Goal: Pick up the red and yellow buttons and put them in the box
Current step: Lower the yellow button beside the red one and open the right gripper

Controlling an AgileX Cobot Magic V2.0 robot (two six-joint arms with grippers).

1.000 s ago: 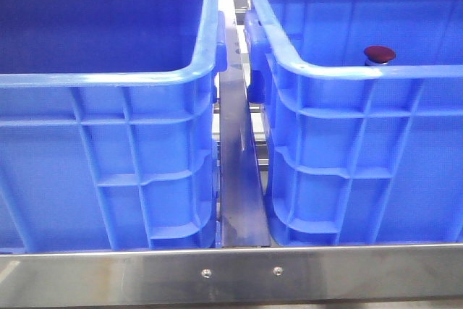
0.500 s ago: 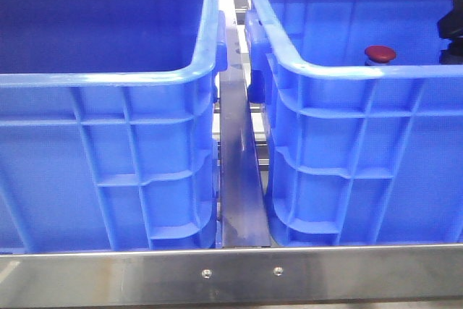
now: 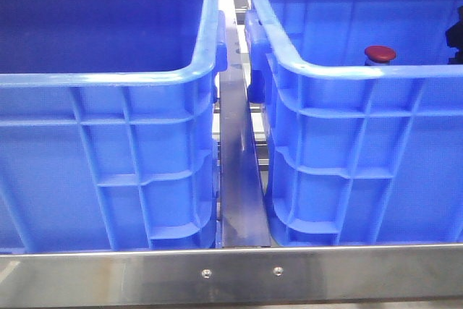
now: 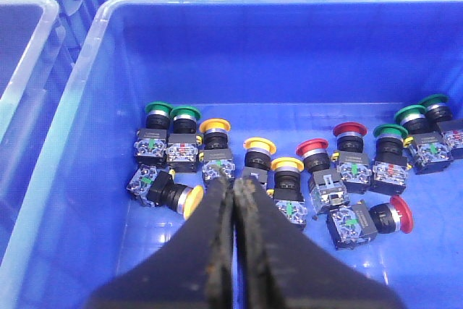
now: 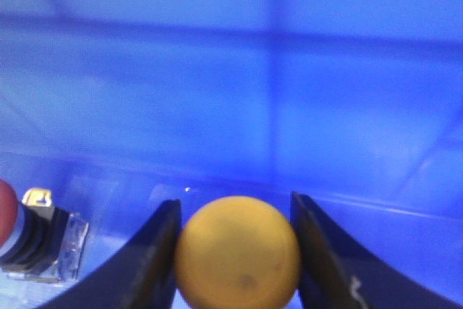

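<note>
The right claw [image 5: 237, 251] grips a yellow button [image 5: 237, 252] between its fingers, low inside the right-hand box [image 3: 340, 70], near a red button [image 3: 380, 53] (only its cap shows above the near rim). The left claw [image 4: 234, 186] is pressed together, empty, above a crate [image 4: 79, 106] of assorted buttons.

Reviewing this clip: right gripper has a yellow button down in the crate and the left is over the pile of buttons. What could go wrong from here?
1. The right gripper holds the yellow button only by its smooth domed cap, so it may slip or twist out.
2. A red button stands beside it; the fingers could knock it over on release.
3. The left gripper is shut above tightly packed buttons; opening there may snag green ones too.
</note>
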